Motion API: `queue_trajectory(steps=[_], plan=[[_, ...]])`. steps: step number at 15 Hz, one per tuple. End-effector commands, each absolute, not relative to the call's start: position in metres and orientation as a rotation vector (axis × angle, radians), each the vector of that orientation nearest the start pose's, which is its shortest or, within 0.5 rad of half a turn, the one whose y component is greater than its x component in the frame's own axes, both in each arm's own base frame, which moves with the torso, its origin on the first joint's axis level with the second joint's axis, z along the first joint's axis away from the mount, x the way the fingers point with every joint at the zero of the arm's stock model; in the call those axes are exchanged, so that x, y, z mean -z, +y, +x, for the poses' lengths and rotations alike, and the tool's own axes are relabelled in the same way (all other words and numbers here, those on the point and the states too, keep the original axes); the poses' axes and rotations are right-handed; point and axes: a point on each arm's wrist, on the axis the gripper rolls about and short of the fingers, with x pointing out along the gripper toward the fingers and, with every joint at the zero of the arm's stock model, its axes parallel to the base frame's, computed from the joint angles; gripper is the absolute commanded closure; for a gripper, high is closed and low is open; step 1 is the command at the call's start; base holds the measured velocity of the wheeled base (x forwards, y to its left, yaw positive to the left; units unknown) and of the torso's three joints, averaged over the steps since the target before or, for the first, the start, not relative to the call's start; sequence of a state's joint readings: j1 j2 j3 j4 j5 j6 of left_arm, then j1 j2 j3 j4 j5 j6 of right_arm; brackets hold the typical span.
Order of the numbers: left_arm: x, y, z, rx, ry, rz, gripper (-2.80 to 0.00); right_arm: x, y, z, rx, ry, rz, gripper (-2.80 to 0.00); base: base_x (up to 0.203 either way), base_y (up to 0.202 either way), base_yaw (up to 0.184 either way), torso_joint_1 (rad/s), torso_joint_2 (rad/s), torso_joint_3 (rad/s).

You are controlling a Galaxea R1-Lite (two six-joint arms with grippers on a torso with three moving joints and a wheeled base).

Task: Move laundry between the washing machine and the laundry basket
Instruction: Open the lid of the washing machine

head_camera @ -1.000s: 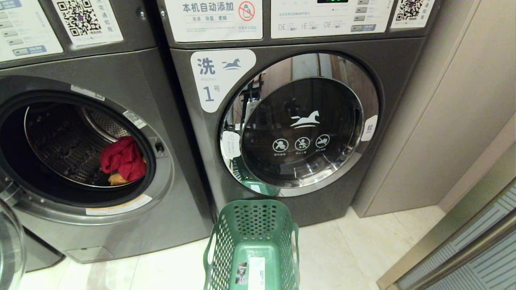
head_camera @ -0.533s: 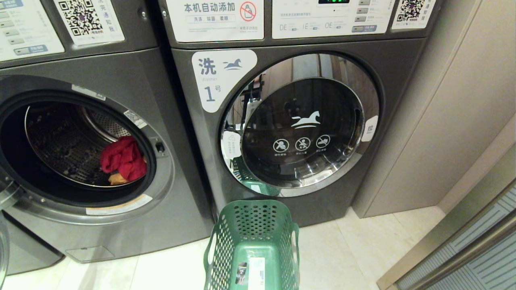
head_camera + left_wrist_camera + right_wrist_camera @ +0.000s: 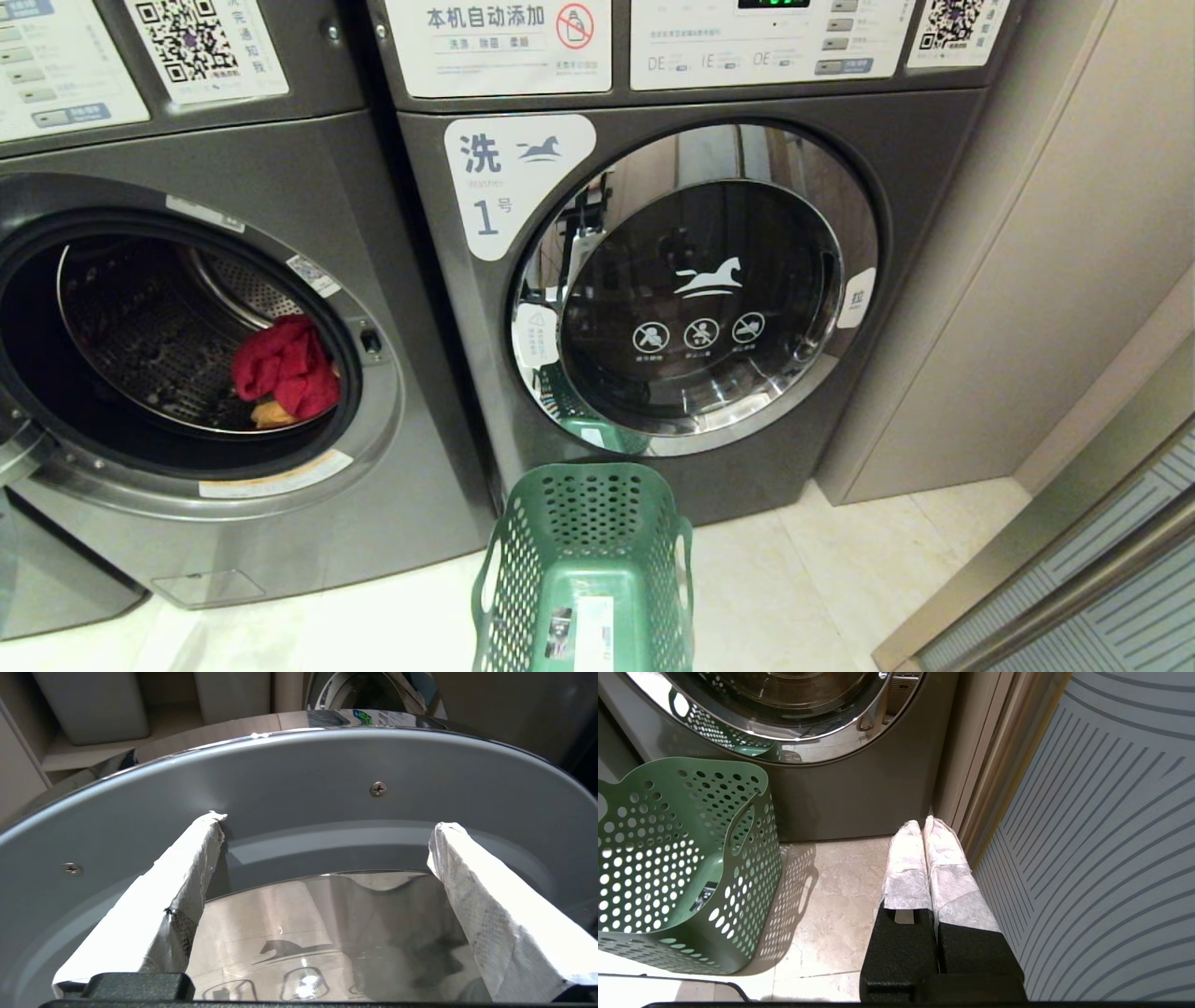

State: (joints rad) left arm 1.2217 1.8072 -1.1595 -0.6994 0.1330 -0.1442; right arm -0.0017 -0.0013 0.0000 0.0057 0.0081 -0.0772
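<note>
The washing machine (image 3: 392, 523) on the left stands with its round opening uncovered. In its drum lies the laundry: a bright red cloth (image 3: 285, 366) over a small orange-yellow piece (image 3: 271, 413). The green laundry basket (image 3: 579, 509) stands on the floor in front, with only a white sticker (image 3: 593, 635) showing inside. My left gripper (image 3: 329, 821) is open, its wrapped fingertips against the grey inner ring of the swung-out door (image 3: 299, 774), nothing between them. Low at the right, my right gripper (image 3: 923, 822) is shut and empty, beside the laundry basket (image 3: 668, 858).
A like machine labelled 1 (image 3: 695, 289) stands closed directly behind the basket. A beige wall panel (image 3: 1027, 280) runs along the right, and a striped grey panel (image 3: 1111, 835) lies close beside my right gripper. Pale floor tiles (image 3: 831, 896) separate the basket from that gripper.
The open door's glass edge, seen at the lower left of the head view, has swung further left and almost out of the picture. Laundry and basket have not moved.
</note>
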Motion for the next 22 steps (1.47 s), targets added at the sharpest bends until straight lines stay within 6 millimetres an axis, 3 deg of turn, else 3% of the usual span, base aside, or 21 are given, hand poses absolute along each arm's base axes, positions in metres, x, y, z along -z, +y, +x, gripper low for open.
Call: queue_trajectory(steps=[1, 7, 8, 16, 17, 22], plan=[[-0.246, 0.348, 0.120, -1.358, -0.130, -0.084, 0.00, -0.075, 0.000, -0.023, -0.006, 0.006, -0.078, 0.00, 0.000, 0.000, 0.000, 0.000, 0.00, 0.000], [-0.247, 0.347, 0.120, -1.352, -0.095, -0.036, 0.00, -0.075, 0.000, -0.023, -0.008, 0.006, -0.078, 0.00, 0.000, 0.000, 0.000, 0.000, 0.00, 0.000], [-0.247, 0.347, 0.120, -1.340, -0.096, -0.035, -2.80, -0.075, 0.000, -0.023, -0.008, 0.006, -0.078, 0.00, 0.000, 0.000, 0.000, 0.000, 0.00, 0.000], [-0.255, 0.350, 0.121, -1.345, -0.122, -0.008, -2.80, -0.075, 0.000, -0.023, -0.007, 0.006, -0.078, 0.00, 0.000, 0.000, 0.000, 0.000, 0.00, 0.000], [-0.253, 0.353, 0.121, -1.356, -0.119, -0.009, 0.00, -0.075, 0.000, -0.023, -0.006, 0.006, -0.078, 0.00, 0.000, 0.000, 0.000, 0.000, 0.00, 0.000], [-0.256, 0.358, 0.121, -1.420, -0.132, -0.006, 0.00, -0.075, 0.000, -0.023, -0.007, 0.006, -0.078, 0.00, 0.000, 0.000, 0.000, 0.000, 0.00, 0.000]])
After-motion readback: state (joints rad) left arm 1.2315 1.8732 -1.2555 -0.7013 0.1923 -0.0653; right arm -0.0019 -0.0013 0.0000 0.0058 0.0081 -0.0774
